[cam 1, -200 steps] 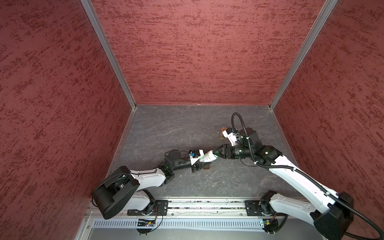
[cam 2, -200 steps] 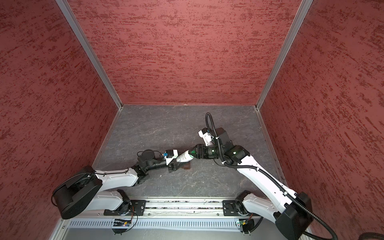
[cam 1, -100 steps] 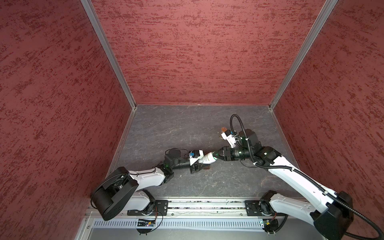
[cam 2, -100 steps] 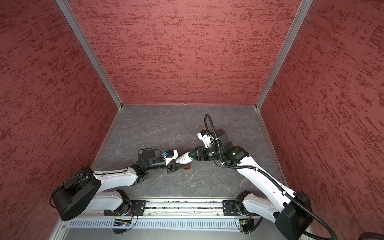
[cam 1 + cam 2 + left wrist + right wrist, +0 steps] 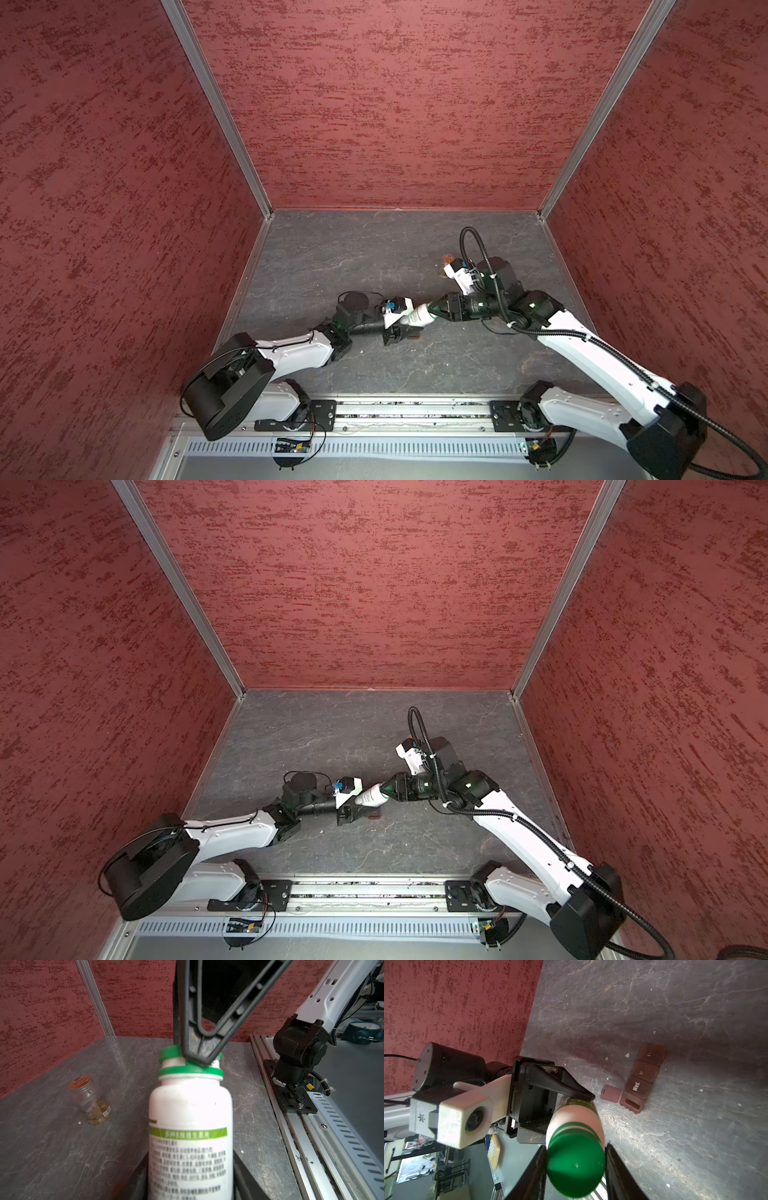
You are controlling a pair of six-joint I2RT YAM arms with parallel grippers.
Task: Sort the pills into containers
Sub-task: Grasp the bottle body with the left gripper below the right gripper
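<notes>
White plastic with a green screw cap: that is the pill bottle (image 5: 417, 318) I see, held above the grey worktop (image 5: 353, 257) near its front middle, lying almost level between my two arms. Its label has a light green band over small grey print. My left jaws grip the bottle's body. My right jaws are closed on the green cap (image 5: 575, 1165), one finger on each side. Beneath it on the worktop lies a brown pill organiser (image 5: 643, 1078), a strip of compartments with one marked "Wed." and the end lid flipped open. A clear jar (image 5: 89, 1099) with an orange lid stands upright farther back.
</notes>
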